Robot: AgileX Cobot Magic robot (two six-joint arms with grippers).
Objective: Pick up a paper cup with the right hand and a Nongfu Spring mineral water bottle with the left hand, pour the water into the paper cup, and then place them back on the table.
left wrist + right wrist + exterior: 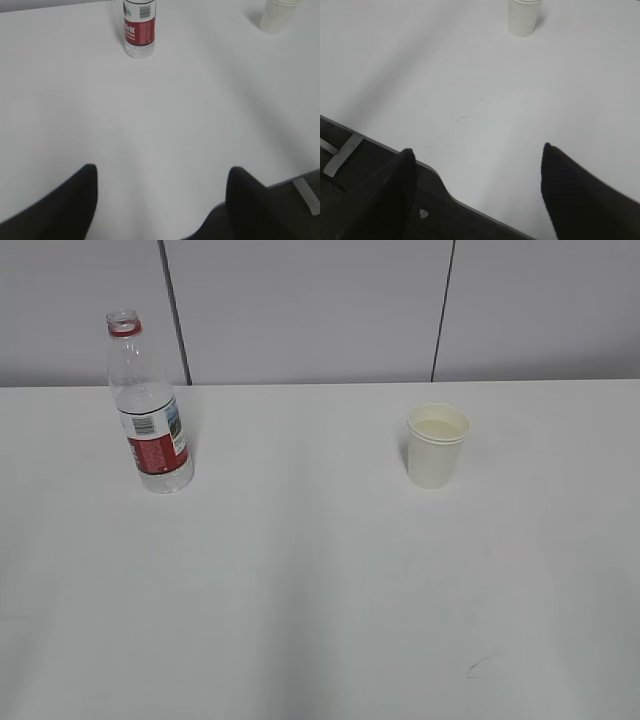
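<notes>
I read this as either unstarted or finished: bottle (150, 405) uncapped and cup (437, 445) both upright on table (320, 590), well apart; left gripper (161, 200) and right gripper (475, 192) spread wide, empty, far back.

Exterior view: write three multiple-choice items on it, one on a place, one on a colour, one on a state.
1. Where does the paper cup stand relative to the Nongfu Spring mineral water bottle?
A. to its right, apart
B. touching its left side
C. directly in front of it

2. What colour is the bottle's neck ring?
A. blue
B. red
C. green

3. How is the bottle standing?
A. lying on its side
B. upside down
C. upright, without a cap

Answers: 1 A, bare table lies between them. 2 B, a red ring sits below the mouth. 3 C, its base rests on the table and the mouth is open.
</notes>
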